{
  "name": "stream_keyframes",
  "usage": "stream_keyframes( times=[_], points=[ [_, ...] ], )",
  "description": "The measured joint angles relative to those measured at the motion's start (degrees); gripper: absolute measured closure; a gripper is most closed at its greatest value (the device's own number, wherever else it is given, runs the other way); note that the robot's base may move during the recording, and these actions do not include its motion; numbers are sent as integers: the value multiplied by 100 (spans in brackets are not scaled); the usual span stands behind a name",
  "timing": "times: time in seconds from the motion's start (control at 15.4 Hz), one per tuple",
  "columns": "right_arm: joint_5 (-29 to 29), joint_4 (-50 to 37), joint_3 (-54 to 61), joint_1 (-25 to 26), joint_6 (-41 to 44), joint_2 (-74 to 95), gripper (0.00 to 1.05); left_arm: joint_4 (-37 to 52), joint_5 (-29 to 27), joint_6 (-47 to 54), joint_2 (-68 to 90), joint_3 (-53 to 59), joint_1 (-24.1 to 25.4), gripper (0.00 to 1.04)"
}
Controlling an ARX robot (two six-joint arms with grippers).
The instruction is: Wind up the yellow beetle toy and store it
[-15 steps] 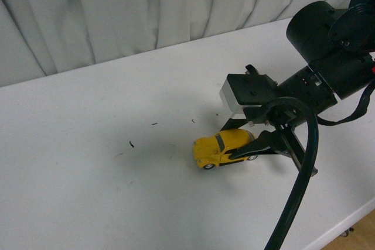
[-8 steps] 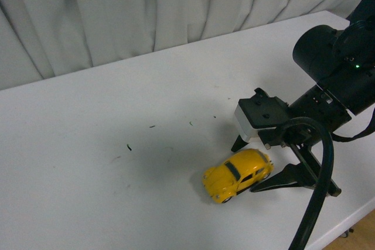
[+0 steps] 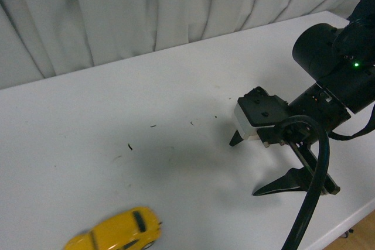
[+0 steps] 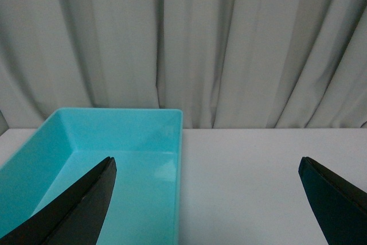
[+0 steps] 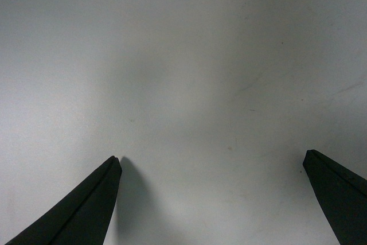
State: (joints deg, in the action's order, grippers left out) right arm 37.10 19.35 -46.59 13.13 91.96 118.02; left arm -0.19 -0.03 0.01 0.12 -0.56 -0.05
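Note:
The yellow beetle toy (image 3: pixel 117 232) is on the white table at the front left of the front view, slightly blurred and partly cut by the frame's bottom edge. My right gripper (image 3: pixel 246 165) stands far to its right, open and empty, its jaws spread just above the table. In the right wrist view my right gripper (image 5: pixel 212 162) spans only bare table; the toy does not show there. My left gripper (image 4: pixel 206 162) is open and empty over the table beside a turquoise bin (image 4: pixel 63 159). The left arm is out of the front view.
The white table (image 3: pixel 88 121) runs back to a grey curtain (image 3: pixel 146 4). Its front right edge (image 3: pixel 345 218) is close to my right arm. A few small dark specks (image 3: pixel 130 146) lie mid-table. The turquoise bin is open-topped and empty inside.
The yellow toy, between my right jaws a second ago, has run left and forward across the table to the front left. My right gripper has stayed open near where it was.

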Motion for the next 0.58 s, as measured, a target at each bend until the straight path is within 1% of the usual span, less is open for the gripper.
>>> stream_keyframes(
  times=[0.32,0.45,0.58],
  points=[
    [2,33,-7,-50,39,-22,7,-2,2,0,0,0,0,7],
    [-46,208,-17,-162,264,-81,7,0,2,0,0,0,0,7],
    [-114,173,17,-223,374,-166,7,0,0,0,0,0,0,7]
  ],
)
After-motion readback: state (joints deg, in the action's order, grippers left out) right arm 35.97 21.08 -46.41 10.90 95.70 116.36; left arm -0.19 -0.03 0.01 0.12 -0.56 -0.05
